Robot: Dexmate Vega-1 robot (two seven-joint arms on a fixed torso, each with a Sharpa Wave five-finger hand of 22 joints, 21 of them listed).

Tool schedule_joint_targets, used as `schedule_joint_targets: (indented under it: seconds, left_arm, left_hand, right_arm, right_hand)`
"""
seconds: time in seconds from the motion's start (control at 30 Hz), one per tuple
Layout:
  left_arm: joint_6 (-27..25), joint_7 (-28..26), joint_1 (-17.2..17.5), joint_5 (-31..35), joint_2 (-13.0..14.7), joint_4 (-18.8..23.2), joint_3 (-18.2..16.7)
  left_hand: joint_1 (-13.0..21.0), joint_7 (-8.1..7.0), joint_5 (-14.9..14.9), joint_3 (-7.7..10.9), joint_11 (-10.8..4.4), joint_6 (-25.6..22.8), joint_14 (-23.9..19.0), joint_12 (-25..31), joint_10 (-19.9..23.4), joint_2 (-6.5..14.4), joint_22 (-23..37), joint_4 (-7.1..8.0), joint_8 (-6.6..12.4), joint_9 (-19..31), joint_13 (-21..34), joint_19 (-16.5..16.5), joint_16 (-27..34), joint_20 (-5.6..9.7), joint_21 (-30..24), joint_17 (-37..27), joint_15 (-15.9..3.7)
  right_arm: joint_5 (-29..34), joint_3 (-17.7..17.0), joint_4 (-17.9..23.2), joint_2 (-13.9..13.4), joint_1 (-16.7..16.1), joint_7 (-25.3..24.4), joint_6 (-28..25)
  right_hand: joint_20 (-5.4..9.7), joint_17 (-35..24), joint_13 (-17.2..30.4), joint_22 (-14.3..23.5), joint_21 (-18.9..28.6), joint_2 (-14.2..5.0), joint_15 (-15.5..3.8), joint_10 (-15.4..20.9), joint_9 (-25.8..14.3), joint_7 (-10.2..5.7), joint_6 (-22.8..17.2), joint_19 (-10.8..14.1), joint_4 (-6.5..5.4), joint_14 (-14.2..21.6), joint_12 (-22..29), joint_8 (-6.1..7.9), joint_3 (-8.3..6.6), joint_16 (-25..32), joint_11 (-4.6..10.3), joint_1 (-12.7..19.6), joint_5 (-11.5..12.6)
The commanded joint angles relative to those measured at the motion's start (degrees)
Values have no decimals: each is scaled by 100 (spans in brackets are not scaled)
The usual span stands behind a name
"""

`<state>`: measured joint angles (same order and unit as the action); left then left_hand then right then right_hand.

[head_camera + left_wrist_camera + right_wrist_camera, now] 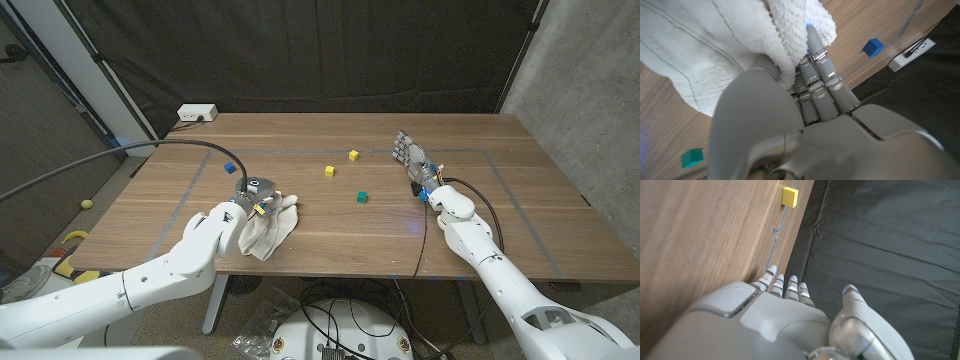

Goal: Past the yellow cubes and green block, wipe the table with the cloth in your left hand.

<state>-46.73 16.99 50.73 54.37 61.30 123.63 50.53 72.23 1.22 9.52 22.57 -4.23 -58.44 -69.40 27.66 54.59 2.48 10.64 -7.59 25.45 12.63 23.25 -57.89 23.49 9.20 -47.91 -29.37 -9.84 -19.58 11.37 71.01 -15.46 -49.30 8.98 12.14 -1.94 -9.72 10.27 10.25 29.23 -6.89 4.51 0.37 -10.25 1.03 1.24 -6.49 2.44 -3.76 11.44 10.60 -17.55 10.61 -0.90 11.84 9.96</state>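
1. Here, the left hand (252, 196) grips the white cloth (268, 228), which drapes from its fingers (821, 60) onto the table (330, 235).
2. The green block (362, 197) lies to that hand's right, well apart; the two yellow cubes (329, 171) (353, 155) sit beyond the block.
3. A blue cube (229, 167) lies just past the left hand.
4. The right hand (411, 158) stands on edge right of the far yellow cube, fingers straight and close together, holding nothing.
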Motion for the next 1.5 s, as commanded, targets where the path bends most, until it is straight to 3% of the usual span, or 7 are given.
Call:
schedule_joint_targets:
  seconds: [0.03, 0.6, 0.8, 0.97, 1.13, 1.37, 1.5]
  left_arm:
    - [-1000, 915, -2, 573, 154, -144, 111]
    - [-1027, 1202, -238, 1018, 79, -225, 314]
    - [-1133, 1556, -353, 1161, 108, -76, 283]
    - [-1319, 1173, -191, 1045, 170, 125, 65]
    - [-1271, -321, 554, -194, 251, 525, -895]
    - [-188, -2525, 2083, -1918, -58, 806, -2833]
    - [585, -2789, 2640, -2576, -374, 845, -3720]
  left_hand:
    - [81, -82, 37, 29, -463, -189, -377, 19, 499, 26, 11, 5, 44, 70, 31, 17, -33, 191, -35, -20, -327]
    - [-189, -357, 41, 8, -455, 318, 120, -167, 29, -37, -24, 144, -183, 118, 81, 393, -498, 103, 19, 21, -337]
    - [-1170, -906, 115, -313, -375, 1628, 1871, -821, -1205, -339, -29, 588, -763, 58, -255, 2103, -1364, -895, 651, 272, -204]
    - [-1839, -1319, 259, -598, -301, 2642, 3501, -1382, -2365, -474, -38, 909, -1150, 57, -504, 2908, -1374, -1291, 1138, 740, 31]
    - [-2542, -1353, 407, -839, -156, 3437, 4445, -1640, -3129, -381, -32, 1313, -1385, 28, -644, 3508, -1338, -1496, 1561, 1051, 399]
    - [-2966, -1340, 471, -1018, -361, 4292, 5130, -1733, -3999, -388, -29, 1494, -1515, 8, -761, 3971, -1298, -1804, 1920, 1277, 608]
    - [-3249, -1377, 572, -1179, -335, 5250, 5755, -1709, -4718, -411, -14, 1532, -1531, -55, -908, 4409, -1313, -1887, 2258, 1465, 801]
  right_arm:
    - [40, 67, -231, 39, 180, 86, 39]
    - [76, 88, -347, 63, 274, 58, 40]
    - [78, 95, -419, 78, 323, 71, 57]
    - [74, 103, -492, 91, 361, 97, 79]
    - [79, 115, -540, 97, 394, 121, 95]
    - [97, 132, -507, 89, 406, 142, 112]
    - [109, 138, -442, 73, 392, 144, 109]
  right_hand:
    - [-13, -23, 9, 30, -21, 7, -19, 21, -11, 27, 29, 28, -1, -17, 12, 12, 27, -5, -20, -35, 28]
    - [-11, -22, 9, 31, -43, 3, -10, 18, -12, 30, 32, 38, 3, -14, 12, 12, 32, -4, -17, -35, 30]
    - [-14, -22, 9, 31, -52, 2, -10, 15, -12, 27, 32, 39, 4, -17, 11, 12, 34, -6, -13, -35, 30]
    - [-16, -21, 9, 31, -58, 1, -9, 15, -12, 23, 34, 42, 6, -17, 11, 12, 35, -6, -14, -33, 31]
    - [-15, -21, 9, 31, -66, 0, -13, 14, -12, 18, 36, 44, 7, -19, 11, 11, 36, -7, -9, -33, 31]
    - [-22, -21, 9, 32, -80, -1, -4, 11, -11, -24, 41, 45, 9, -18, 10, 10, 39, -6, -16, -33, 31]
    - [-31, -21, 9, 32, -88, -2, 4, 8, -11, -63, 35, 44, 9, -15, 9, 13, 41, -5, -29, -33, 30]
